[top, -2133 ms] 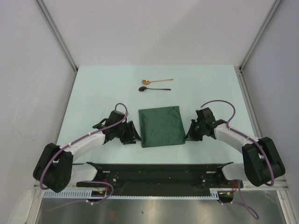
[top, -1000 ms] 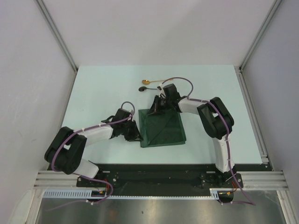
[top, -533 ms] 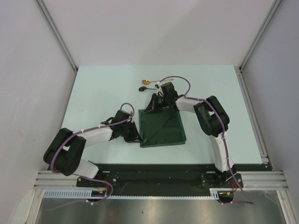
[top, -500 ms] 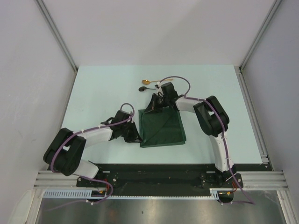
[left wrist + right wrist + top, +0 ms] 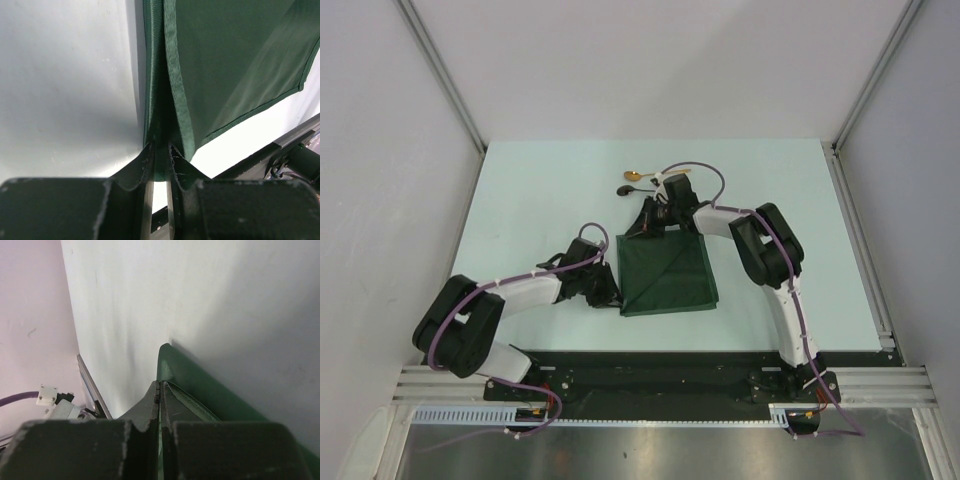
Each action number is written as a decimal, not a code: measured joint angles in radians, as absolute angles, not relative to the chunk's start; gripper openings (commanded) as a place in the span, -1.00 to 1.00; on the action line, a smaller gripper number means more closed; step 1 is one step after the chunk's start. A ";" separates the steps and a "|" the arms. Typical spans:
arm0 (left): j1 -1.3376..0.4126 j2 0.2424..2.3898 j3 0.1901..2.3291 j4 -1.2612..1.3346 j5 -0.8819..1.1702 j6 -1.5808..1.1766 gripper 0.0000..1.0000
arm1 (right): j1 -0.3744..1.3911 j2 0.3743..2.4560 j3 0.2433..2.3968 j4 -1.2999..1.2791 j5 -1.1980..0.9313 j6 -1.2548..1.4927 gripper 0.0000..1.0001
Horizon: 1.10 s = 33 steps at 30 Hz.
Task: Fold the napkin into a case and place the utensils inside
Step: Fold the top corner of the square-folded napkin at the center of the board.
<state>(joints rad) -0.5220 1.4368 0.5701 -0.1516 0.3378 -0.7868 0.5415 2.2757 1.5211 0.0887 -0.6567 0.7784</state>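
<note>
As the top view showed it, the napkin lay folded near the middle of the table, with its near and right edges flat. The left gripper was clamped on the cloth's left edge, close to the near corner. The right gripper pinched the far left corner, which was raised off the table, and a diagonal crease ran across the cloth. Just beyond, the gold spoon and the black spoon lay side by side, partly hidden by the right arm. Wide bare table lay to the left, right and far side. In the left wrist view, the fingers gripped the layered hems, which parted beyond them. In the right wrist view, the jaws stood closed on a rounded cloth corner, with bare table beyond.
</note>
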 measured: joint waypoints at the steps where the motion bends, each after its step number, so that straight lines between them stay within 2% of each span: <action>1: -0.523 1.436 0.570 -0.152 0.337 -0.787 -0.64 | 0.540 2.280 1.526 0.089 -0.657 0.782 -1.00; 11: -0.538 1.430 0.562 -0.144 0.333 -0.790 -0.64 | 0.533 2.326 1.574 0.094 -0.672 0.796 -1.00; 19: -0.543 1.430 0.562 -0.142 0.324 -0.797 -0.62 | 0.533 2.355 1.587 0.096 -0.684 0.802 -0.92; 23: -0.544 1.425 0.561 -0.142 0.320 -0.800 -0.56 | 0.534 2.362 1.600 0.096 -0.693 0.805 -0.77; 28: -0.546 1.412 0.559 -0.146 0.312 -0.804 -0.33 | 0.532 2.364 1.630 0.083 -0.710 0.809 -0.56; 29: -0.546 1.404 0.558 -0.151 0.307 -0.803 -0.24 | 0.530 2.364 1.646 0.072 -0.716 0.809 -0.43; 33: -0.547 1.325 0.556 -0.197 0.274 -0.786 -0.15 | 0.509 2.364 1.776 -0.055 -0.731 0.758 -0.32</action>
